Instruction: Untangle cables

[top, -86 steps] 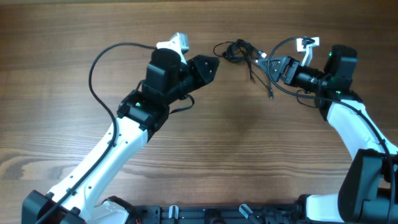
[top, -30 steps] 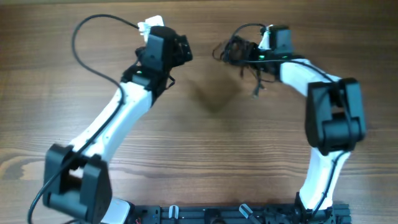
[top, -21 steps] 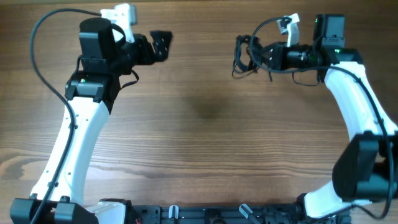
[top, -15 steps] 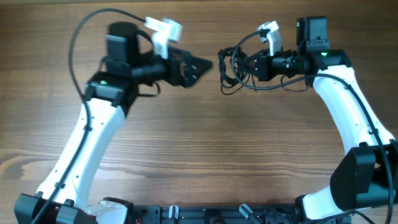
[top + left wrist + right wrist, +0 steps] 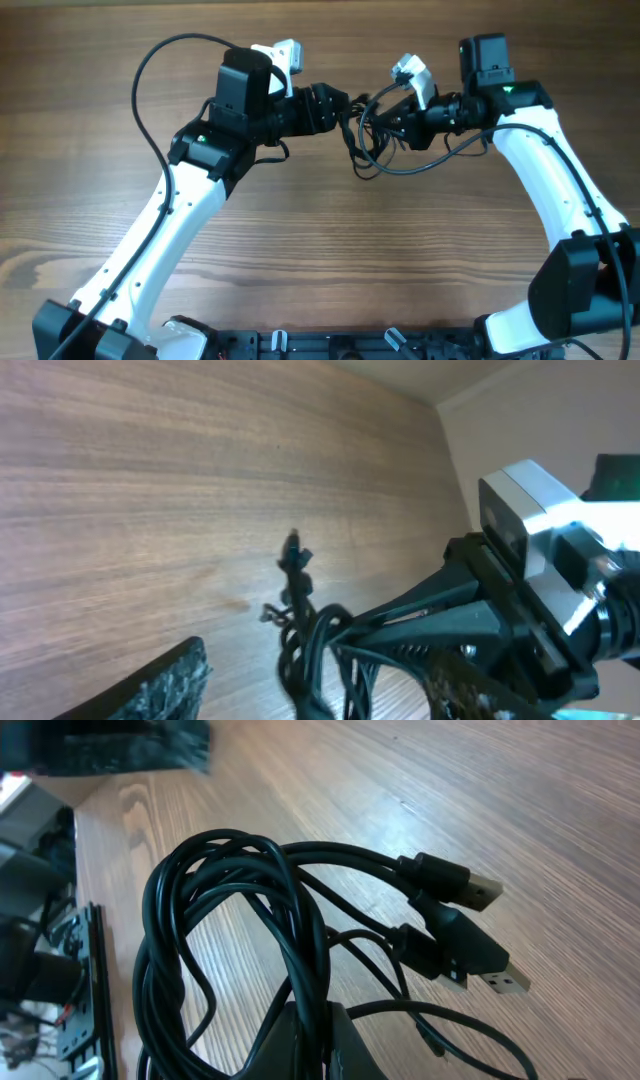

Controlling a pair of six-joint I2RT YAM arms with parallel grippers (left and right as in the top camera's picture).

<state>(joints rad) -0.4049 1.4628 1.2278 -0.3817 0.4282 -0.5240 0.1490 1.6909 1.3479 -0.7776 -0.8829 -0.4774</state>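
Seen from above, the two arms meet near the back of the bench (image 5: 400, 250). The cables (image 5: 362, 140) hang in a black, knotted bunch right between the left end effector (image 5: 340, 105) and the right end effector (image 5: 388, 122). The right one is closed tight on the bunch and holds it up. Loose loops droop down toward the wood. The left one has its tip right at the other side of the bunch.

From the left wrist, the two fingers (image 5: 165, 685) of the left end effector stand wide apart at the bottom of the view. The cables sit in the gap between them. The fingers are not pinching anything. The right end effector pokes in from the right, with the cables at its tip. One thin end of a cord sticks up above the bunch.

From the right wrist, the cables fill the middle as thick black loops. They come out of the closed right end effector at the bottom edge. Three plugs (image 5: 470, 885) point to the right. The left end effector is a dark blur at the top left.
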